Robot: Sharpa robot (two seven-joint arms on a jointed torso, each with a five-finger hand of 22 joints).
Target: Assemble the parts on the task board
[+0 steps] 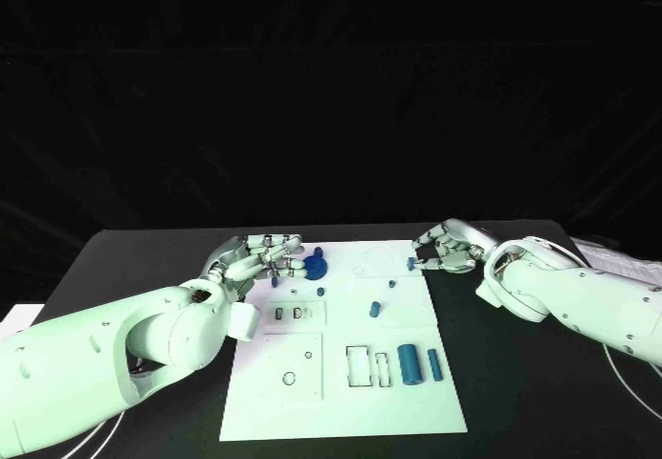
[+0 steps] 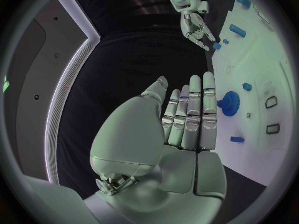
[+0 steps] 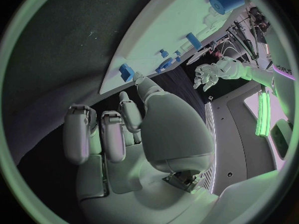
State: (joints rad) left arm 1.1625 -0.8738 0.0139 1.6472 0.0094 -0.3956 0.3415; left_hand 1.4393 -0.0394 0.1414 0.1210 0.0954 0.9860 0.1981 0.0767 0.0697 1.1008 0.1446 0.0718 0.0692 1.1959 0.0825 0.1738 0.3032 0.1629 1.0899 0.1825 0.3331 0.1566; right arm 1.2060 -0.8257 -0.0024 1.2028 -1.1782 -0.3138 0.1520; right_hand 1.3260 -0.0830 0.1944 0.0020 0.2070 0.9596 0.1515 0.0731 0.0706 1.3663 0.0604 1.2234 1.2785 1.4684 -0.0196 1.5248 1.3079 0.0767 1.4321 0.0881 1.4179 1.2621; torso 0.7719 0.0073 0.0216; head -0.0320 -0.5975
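Right hand (image 1: 444, 251) – grasp unclear

Black tabletop (image 1: 138, 258), bearing directly the white task board (image 1: 338, 402) at its middle, long side running front to back.

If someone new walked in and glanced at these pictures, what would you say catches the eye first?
The white task board on the black table stands out first, with two blue cylinders lying side by side near its right edge. At its far end, the left hand hovers open beside a blue gear, and the right hand sits at the opposite far corner by a small blue piece.
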